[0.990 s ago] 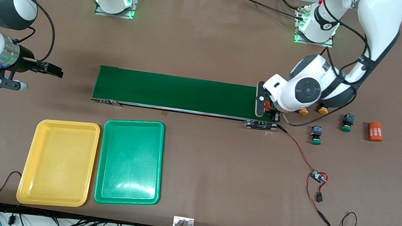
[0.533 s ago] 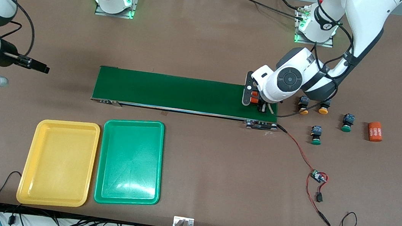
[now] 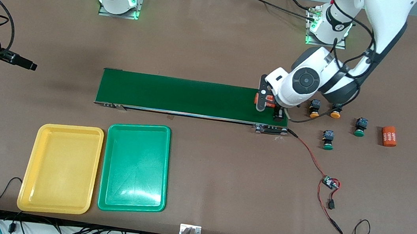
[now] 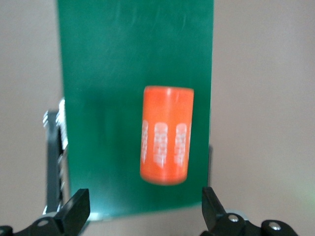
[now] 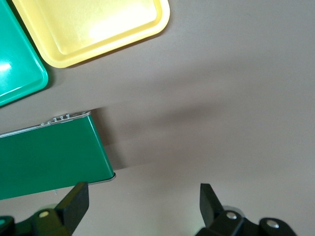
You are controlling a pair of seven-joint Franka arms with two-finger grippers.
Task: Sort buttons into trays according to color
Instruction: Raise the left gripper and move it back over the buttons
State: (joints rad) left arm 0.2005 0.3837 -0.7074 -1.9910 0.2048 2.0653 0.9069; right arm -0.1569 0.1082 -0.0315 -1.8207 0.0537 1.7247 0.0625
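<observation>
Two orange-yellow buttons (image 3: pixel 315 108) (image 3: pixel 336 110) and two green buttons (image 3: pixel 359 127) (image 3: pixel 327 140) stand on the table off the belt's end at the left arm's side. The yellow tray (image 3: pixel 60 170) and the green tray (image 3: pixel 134 167) lie side by side, nearer to the front camera than the belt. My left gripper (image 3: pixel 271 105) (image 4: pixel 145 216) is open over that end of the belt, with nothing between its fingers. My right gripper (image 3: pixel 26 64) (image 5: pixel 142 204) is open over bare table toward the right arm's end.
An orange cylinder (image 3: pixel 269 99) (image 4: pixel 166 142) with white numerals lies on the dark green belt (image 3: pixel 187 96), just off my left fingertips. A second orange cylinder (image 3: pixel 389 136) lies beside the green buttons. A red cable with a small board (image 3: pixel 330 183) runs from the belt.
My left gripper has opened and let go of the orange cylinder, which now lies on the belt. My right arm has drawn away from the belt toward its own end of the table.
</observation>
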